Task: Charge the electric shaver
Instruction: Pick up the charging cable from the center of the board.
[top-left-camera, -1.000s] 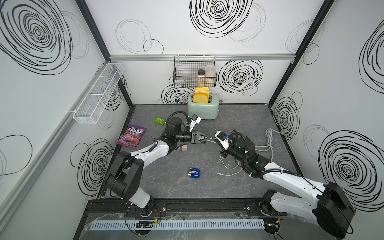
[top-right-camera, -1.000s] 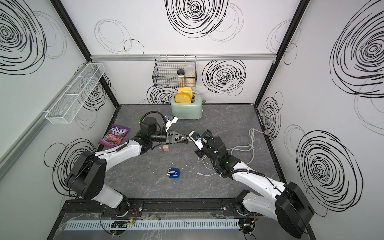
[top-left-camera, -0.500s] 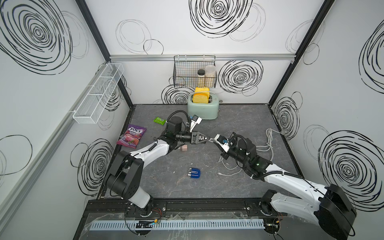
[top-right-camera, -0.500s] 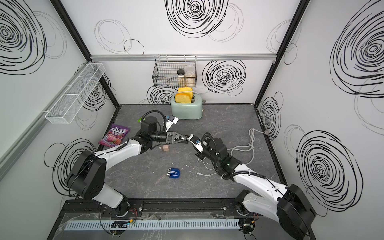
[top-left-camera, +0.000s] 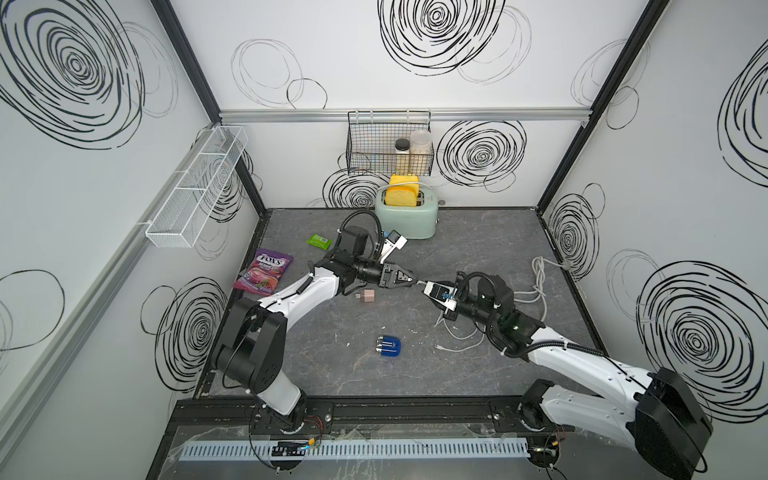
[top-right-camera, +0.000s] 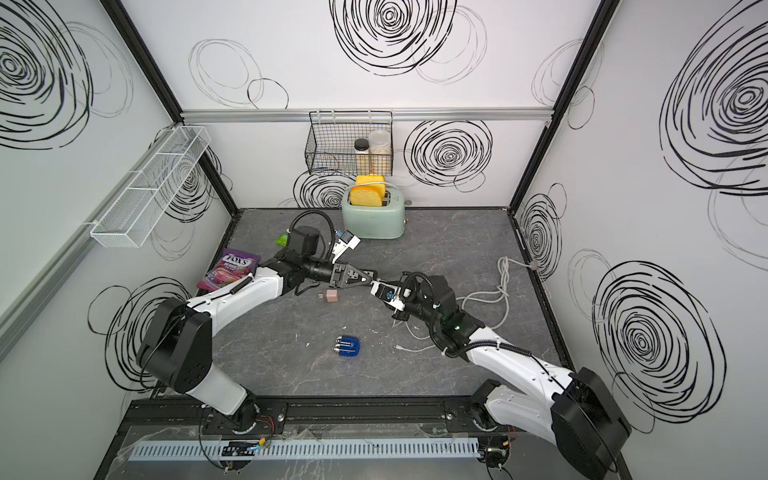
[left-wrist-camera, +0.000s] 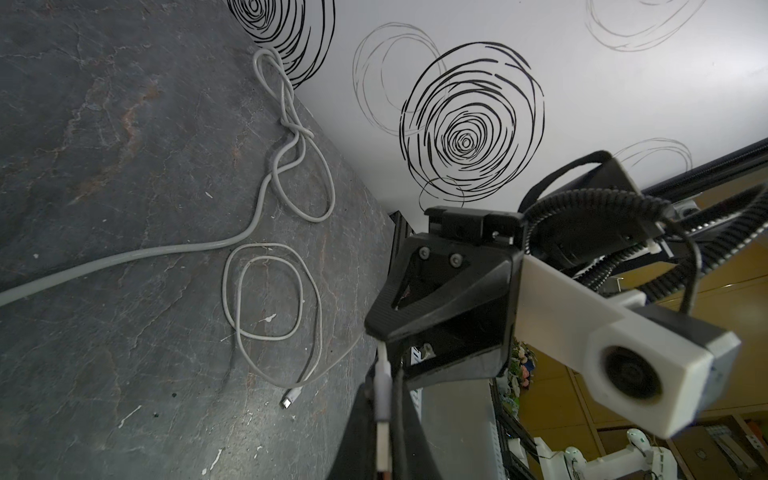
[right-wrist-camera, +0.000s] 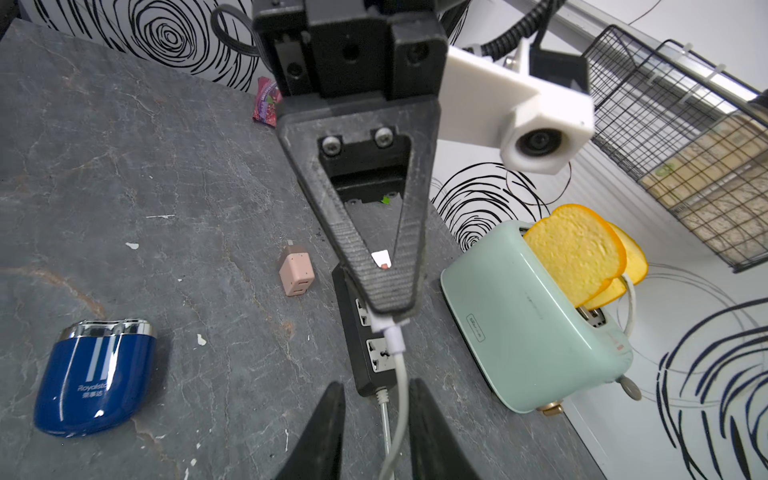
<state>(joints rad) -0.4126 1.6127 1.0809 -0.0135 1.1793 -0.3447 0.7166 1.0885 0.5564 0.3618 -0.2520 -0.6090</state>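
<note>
The electric shaver (top-left-camera: 388, 345) (top-right-camera: 348, 347) (right-wrist-camera: 95, 374), blue with silver heads, lies flat on the table near the front, apart from both grippers. Above the table's middle my left gripper (top-left-camera: 413, 281) (top-right-camera: 372, 277) (left-wrist-camera: 384, 374) is shut on the white plug (left-wrist-camera: 382, 386) (right-wrist-camera: 390, 328) of a thin white cable. My right gripper (top-left-camera: 424, 286) (top-right-camera: 377, 286) (right-wrist-camera: 376, 407) faces it tip to tip. It is open, and the cable runs loosely between its fingers (right-wrist-camera: 328, 415). The cable's other end (left-wrist-camera: 291, 397) lies on the table.
A pinkish plug adapter (top-left-camera: 367, 295) (right-wrist-camera: 296, 272) and a black power strip (right-wrist-camera: 368, 345) lie below the grippers. The mint toaster (top-left-camera: 407, 216) stands at the back. A candy bag (top-left-camera: 264, 270) and a green packet (top-left-camera: 319, 240) lie left. Thick grey cord (top-left-camera: 538, 278) loops at the right.
My left gripper has closed on the cable plug. My right gripper has opened and let go of it, having moved slightly toward the left gripper.
</note>
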